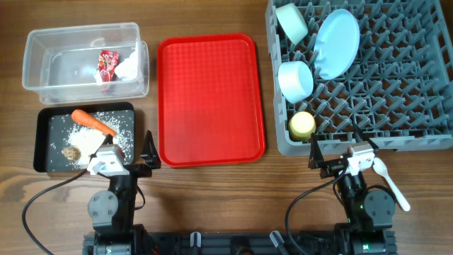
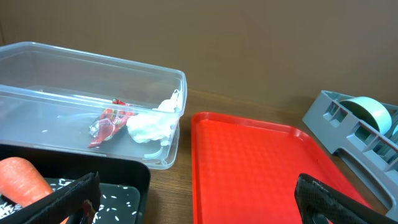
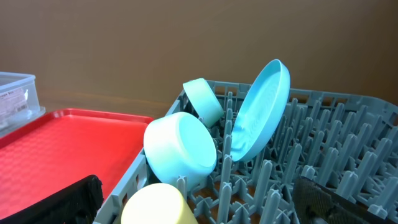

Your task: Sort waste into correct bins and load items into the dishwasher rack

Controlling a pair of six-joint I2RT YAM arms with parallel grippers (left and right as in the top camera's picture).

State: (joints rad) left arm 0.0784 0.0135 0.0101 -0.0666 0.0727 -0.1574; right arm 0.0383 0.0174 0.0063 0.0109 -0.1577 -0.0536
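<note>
The right pincer [image 1: 337, 150] stands open at the lower right of the overhead view. In its wrist view the two dark fingers sit wide apart at the bottom corners with nothing between them. The left pincer [image 1: 129, 152] is likewise spread and empty, low in the frame at the near edge of the black tray [image 1: 42, 142].

Just right of the right pincer, the white plastic spoon [image 1: 391, 185] lies flat on the bench, outside the rack [image 1: 276, 106]. It may be touching the arm, but the overhead view is too coarse to say.

In the rack, at the upper right, the yellow cup [image 1: 302, 125] sits in the near corner. Above it are two pale bowls [image 1: 296, 79] and the blue plate [image 1: 336, 42], which leans on the pegs.

The red wrapper [image 1: 107, 65] and the tissue [image 1: 127, 67] are in the clear tub [image 1: 81, 30]. The carrot [image 1: 92, 122], the rice [image 1: 88, 142] and the brown lump [image 1: 71, 152] are in the black tray. The red tray [image 1: 211, 99] lies between them and the rack.

By my judgement only the spoon remains.

- **Skidding:** it is thin and lies low, so the fingers could scrape the bench and push it away.
- **Striking the rack:** the spoon sits beside the wrist, so turning to reach it risks clipping the rack's near wall or the cup.
- **Dropping through:** a loose release might let it slip between the pegs.
</note>
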